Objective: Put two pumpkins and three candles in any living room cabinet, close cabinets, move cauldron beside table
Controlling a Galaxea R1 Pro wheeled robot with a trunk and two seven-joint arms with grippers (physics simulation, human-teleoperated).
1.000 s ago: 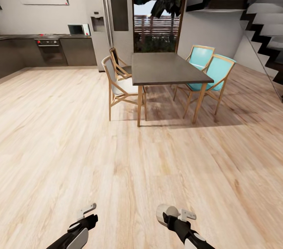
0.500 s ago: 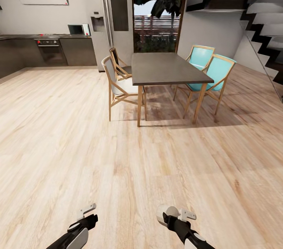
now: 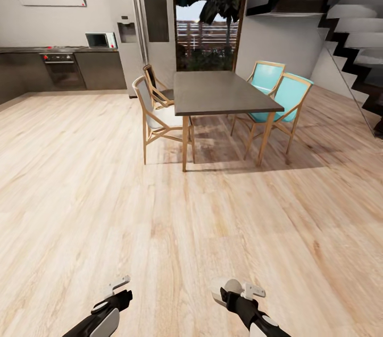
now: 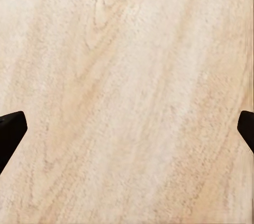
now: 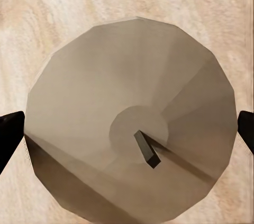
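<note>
My right gripper (image 3: pixel 238 291) is shut on one candle (image 3: pixel 223 289), a stubby tan-beige cylinder, and holds it low over the wooden floor. In the right wrist view the candle (image 5: pixel 106 97) sits end-on between the two dark fingertips (image 5: pixel 10 134), with its short dark wick near the middle. My left gripper (image 3: pixel 118 286) hangs open beside it with nothing in it. The left wrist view has bare floorboards between its fingertips (image 4: pixel 10 134). The pumpkins, the cabinet, the cauldron and the living-room table are out of view.
A dark-topped dining table (image 3: pixel 223 95) stands ahead with one pale chair and one black chair on one side and two turquoise chairs (image 3: pixel 287 98) on the other. Grey kitchen units (image 3: pixel 58 68) and a fridge (image 3: pixel 143 18) line the back wall. Stairs (image 3: pixel 351 23) rise at the right.
The whole head view has shifted slightly leftward, so the camera has turned a little to the right. Both arms keep their pose and the candle stays in the right gripper.
</note>
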